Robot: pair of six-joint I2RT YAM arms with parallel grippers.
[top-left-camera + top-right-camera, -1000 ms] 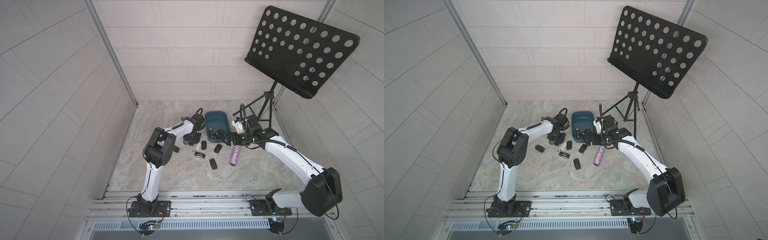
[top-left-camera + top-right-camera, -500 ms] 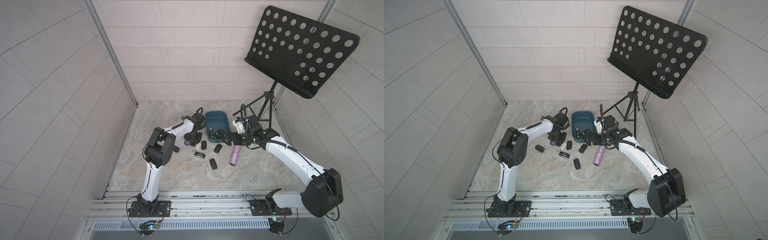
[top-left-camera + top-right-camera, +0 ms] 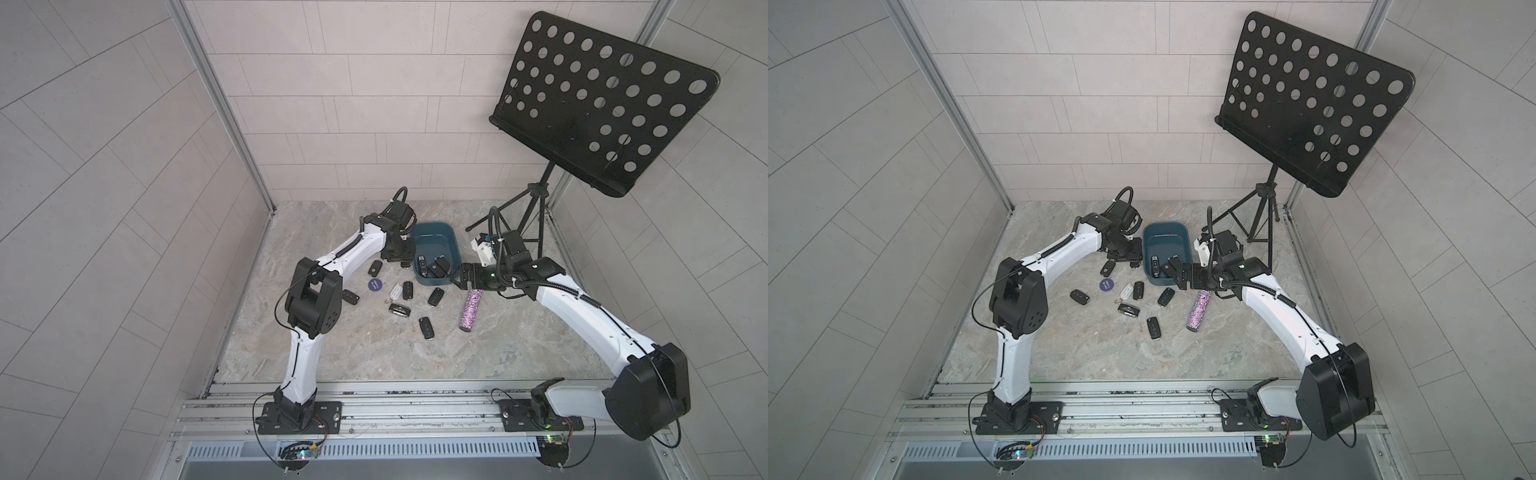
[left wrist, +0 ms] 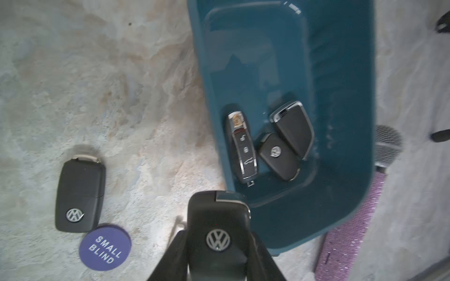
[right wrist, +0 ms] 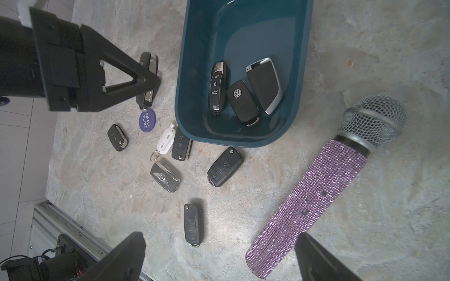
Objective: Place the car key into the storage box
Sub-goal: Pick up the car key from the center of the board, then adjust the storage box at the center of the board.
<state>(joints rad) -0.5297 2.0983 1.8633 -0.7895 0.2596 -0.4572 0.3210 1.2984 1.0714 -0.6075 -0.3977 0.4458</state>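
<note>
1 car key (image 4: 214,219) tight in left tool (image 4: 217,253); right tool (image 5: 220,239) wide apart.

3 pale tiled walls (image 3: 374,104) enclose a beige marbled floor (image 3: 353,353). A black perforated music stand (image 3: 540,143) stands in the back corner. Light is even.

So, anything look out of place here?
Yes: a purple rhinestone microphone lies beside the storage box, and a "SMALL BLIND" token sits among the loose car keys. Neither is a key.
</note>
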